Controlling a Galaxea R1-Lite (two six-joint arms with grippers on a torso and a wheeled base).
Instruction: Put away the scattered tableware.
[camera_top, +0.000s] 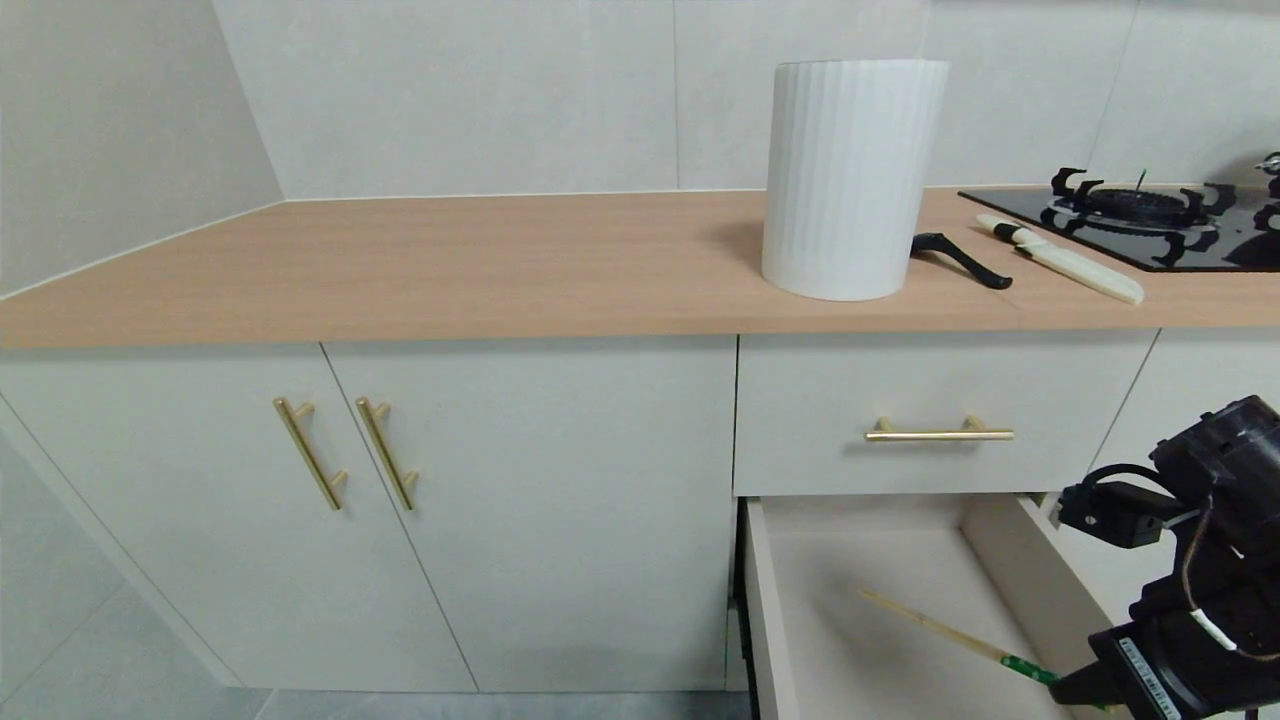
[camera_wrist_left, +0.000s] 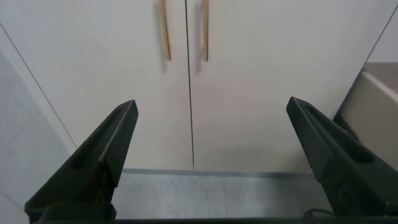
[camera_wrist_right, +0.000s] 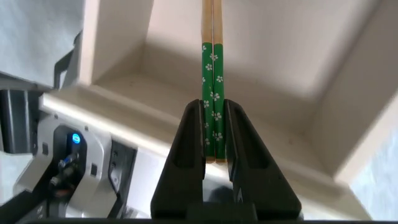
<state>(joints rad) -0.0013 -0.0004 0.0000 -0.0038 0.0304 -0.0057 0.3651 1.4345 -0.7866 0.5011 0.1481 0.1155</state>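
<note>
Bamboo chopsticks with green flowered ends (camera_wrist_right: 211, 68) are pinched tight in my right fingers (camera_wrist_right: 186, 146), tips angled down into the open pale wooden drawer (camera_top: 1035, 572). I'd lower them near-flat before letting go so they don't bounce. Left fingers (camera_wrist_left: 109, 146) are spread wide, holding nothing.

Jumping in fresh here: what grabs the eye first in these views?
The right claw is shut on green-ended chopsticks that reach into the open drawer. Next comes the tall white ribbed canister on the countertop, with a knife lying to its right by the stove.
</note>
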